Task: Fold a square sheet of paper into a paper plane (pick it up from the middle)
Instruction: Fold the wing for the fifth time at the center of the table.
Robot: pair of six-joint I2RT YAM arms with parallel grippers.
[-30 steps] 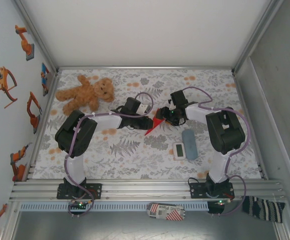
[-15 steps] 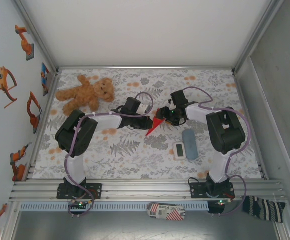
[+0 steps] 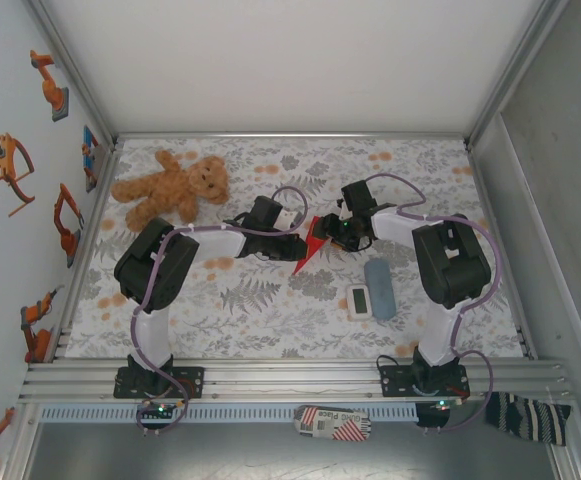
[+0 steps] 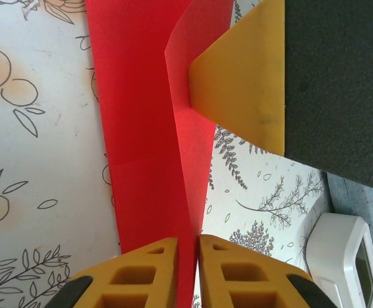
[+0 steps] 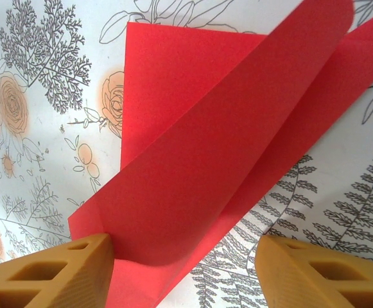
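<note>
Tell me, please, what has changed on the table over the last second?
The left arm shifted its elbow slightly to the right, and the lower tip of the square sheet of paper seems to have crept that way too. No take-up or release shows: the left gripper pinches the sheet and the right gripper stands open around its raised fold. The teddy bear, timer and grey-blue block stayed put.

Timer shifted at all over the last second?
No. The white timer sits on the same patch of floral cloth, just left of the grey-blue block, as before.
</note>
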